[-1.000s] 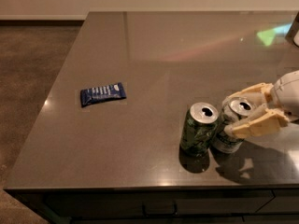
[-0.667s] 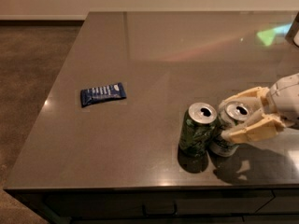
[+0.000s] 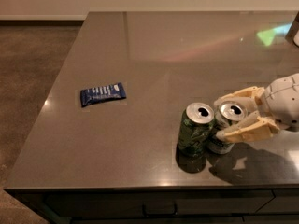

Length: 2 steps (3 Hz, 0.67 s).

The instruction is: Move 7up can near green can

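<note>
The 7up can [image 3: 227, 125], pale with a silver top, stands upright on the dark countertop [image 3: 154, 55] near the front right. My gripper [image 3: 218, 119] comes in from the right with one cream finger behind the can and one in front, opening. The green can [image 3: 195, 130], dark mottled green with a silver top, stands upright just left of the 7up can. The two cans sit side by side and appear to touch. Much of the 7up can's body is hidden behind the front finger [image 3: 245, 132].
A dark blue snack packet [image 3: 103, 94] lies flat at the left of the countertop. The counter's front edge [image 3: 140, 186] runs just below the cans, with a drawer front under it. Brown floor lies to the left.
My gripper and the 7up can have shifted slightly left and toward the front edge. The green can has slid a little left with them. The blue packet has not moved.
</note>
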### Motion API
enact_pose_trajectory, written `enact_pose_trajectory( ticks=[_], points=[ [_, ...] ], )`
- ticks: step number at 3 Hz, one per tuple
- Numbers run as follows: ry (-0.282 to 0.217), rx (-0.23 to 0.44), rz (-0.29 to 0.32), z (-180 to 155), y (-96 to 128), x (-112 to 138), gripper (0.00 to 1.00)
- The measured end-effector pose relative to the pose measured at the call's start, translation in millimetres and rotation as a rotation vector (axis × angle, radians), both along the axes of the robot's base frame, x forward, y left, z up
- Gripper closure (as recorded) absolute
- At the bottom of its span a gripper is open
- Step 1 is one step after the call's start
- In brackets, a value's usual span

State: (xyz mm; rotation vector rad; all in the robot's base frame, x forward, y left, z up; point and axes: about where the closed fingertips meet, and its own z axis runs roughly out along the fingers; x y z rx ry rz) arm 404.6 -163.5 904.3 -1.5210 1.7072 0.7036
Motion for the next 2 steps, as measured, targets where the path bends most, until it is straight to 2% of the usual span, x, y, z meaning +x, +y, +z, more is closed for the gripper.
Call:
enact_pose_trajectory(
  ticks=[1, 2],
  points=[
    [-0.001, -0.001, 0.003, 0.3, 1.7, -0.1, 0.00],
    [-0.001, -0.001, 0.003, 0.4, 1.8, -0.1, 0.00]
  ],
)
